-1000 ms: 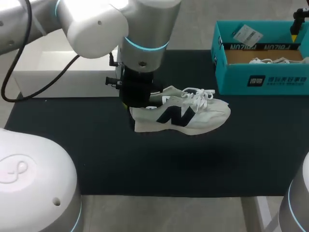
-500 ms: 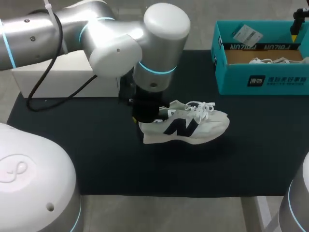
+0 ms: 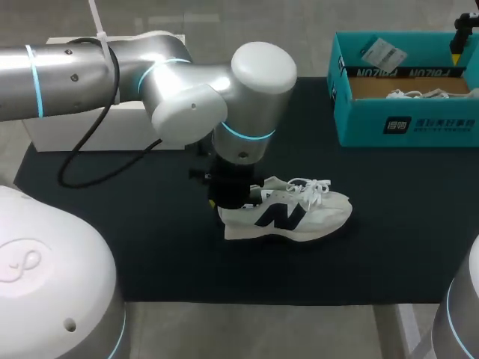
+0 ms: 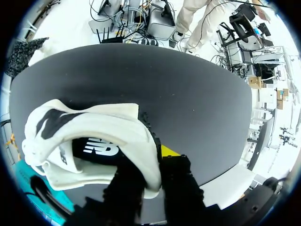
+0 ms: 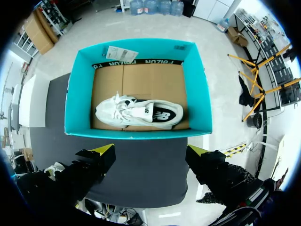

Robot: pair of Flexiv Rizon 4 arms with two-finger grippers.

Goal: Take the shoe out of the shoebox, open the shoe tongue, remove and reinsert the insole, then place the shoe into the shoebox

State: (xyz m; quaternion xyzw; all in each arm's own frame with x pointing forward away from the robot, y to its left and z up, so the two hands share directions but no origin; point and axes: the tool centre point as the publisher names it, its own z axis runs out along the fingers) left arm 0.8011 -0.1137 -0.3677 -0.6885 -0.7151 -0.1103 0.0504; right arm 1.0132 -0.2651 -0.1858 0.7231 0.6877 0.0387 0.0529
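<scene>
On the dark counter point(image 3: 150, 254), our left claw point(image 4: 149, 165) is clamped on the heel of the white shoe point(image 3: 292, 215) at mid-counter, toe pointing right. At the far right, our right claw point(image 5: 150, 155) hangs spread above the teal shoebox point(image 3: 408, 123), which holds a second shoe point(image 5: 138, 112).

The white sneaker point(image 3: 288, 215), with a dark side logo and white laces, stands sole down near the middle of the dark table point(image 3: 150, 247), toe to the right. The left hand point(image 4: 151, 162) clamps its heel. The teal shoebox point(image 3: 408, 127) stands open at the far right, with a second white sneaker point(image 5: 138, 112) inside.
</scene>
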